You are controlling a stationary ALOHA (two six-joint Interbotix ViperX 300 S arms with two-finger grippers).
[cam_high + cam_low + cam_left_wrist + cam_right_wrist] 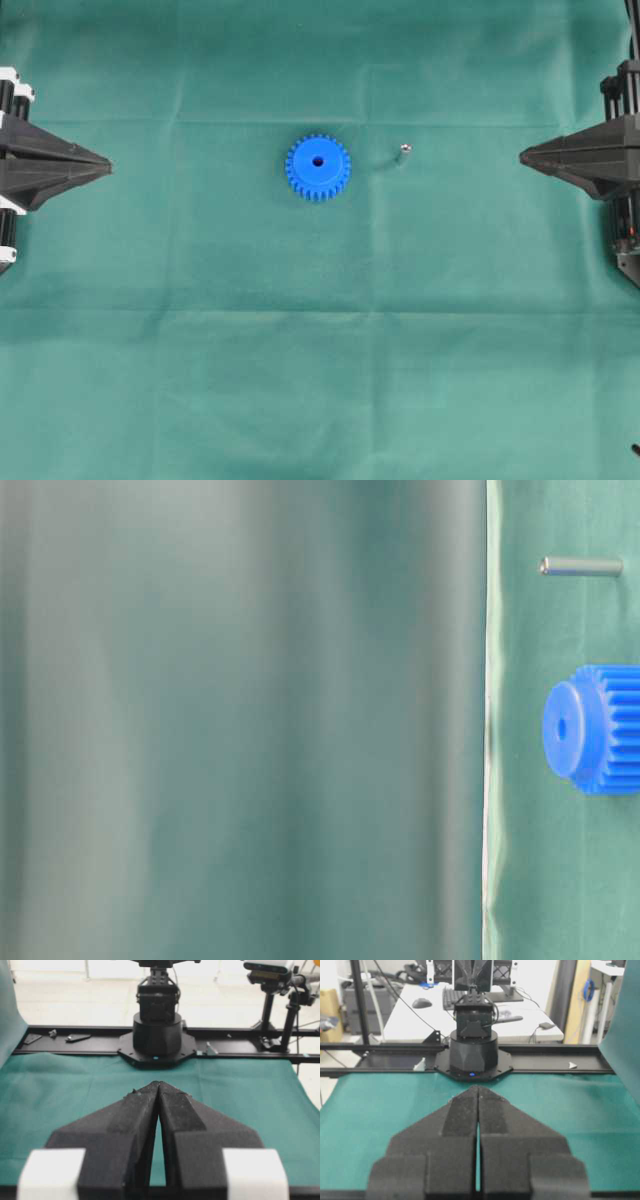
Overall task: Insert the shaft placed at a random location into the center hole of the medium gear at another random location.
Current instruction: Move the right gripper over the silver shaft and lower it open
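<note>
The medium gear, bright blue and toothed, lies flat on the green cloth just above the table's middle, its dark center hole facing up. The shaft, a tiny silvery pin, stands a short way to the gear's right. The table-level view shows the gear and the shaft apart from each other. My left gripper rests at the left edge, shut and empty, far from both. My right gripper sits at the right edge, shut and empty. Both wrist views show closed fingertips over bare cloth.
A green cloth covers the whole table, with fold lines across it. Each wrist view shows the opposite arm's black base on a rail beyond the cloth. A hanging green sheet fills most of the table-level view.
</note>
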